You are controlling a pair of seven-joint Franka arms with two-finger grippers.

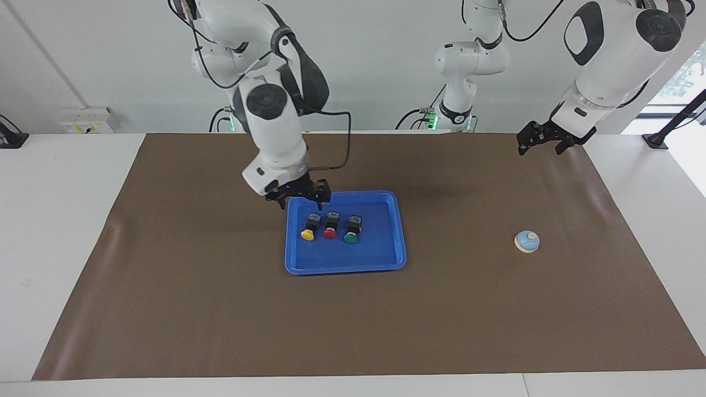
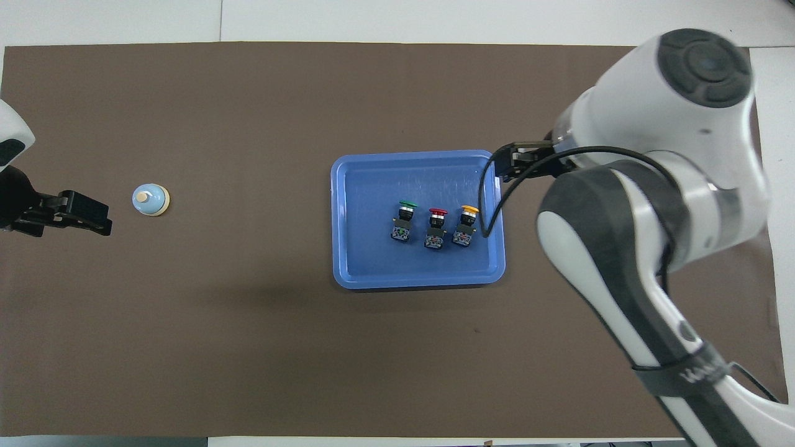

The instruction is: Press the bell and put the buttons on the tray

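Three buttons lie in a row on the blue tray (image 1: 343, 269) (image 2: 372, 273): yellow (image 1: 308, 234) (image 2: 469, 210), red (image 1: 330, 233) (image 2: 438, 212) and green (image 1: 350, 237) (image 2: 407, 203). My right gripper (image 1: 301, 197) hangs open and empty over the tray's rim toward the right arm's end, clear of the buttons. The light blue bell (image 1: 527, 241) (image 2: 150, 200) stands on the mat toward the left arm's end. My left gripper (image 1: 543, 141) (image 2: 79, 215) waits open above the mat's edge, apart from the bell.
A brown mat (image 1: 220, 309) covers the table. A black cable (image 2: 490, 198) from the right wrist loops over the tray's rim beside the yellow button.
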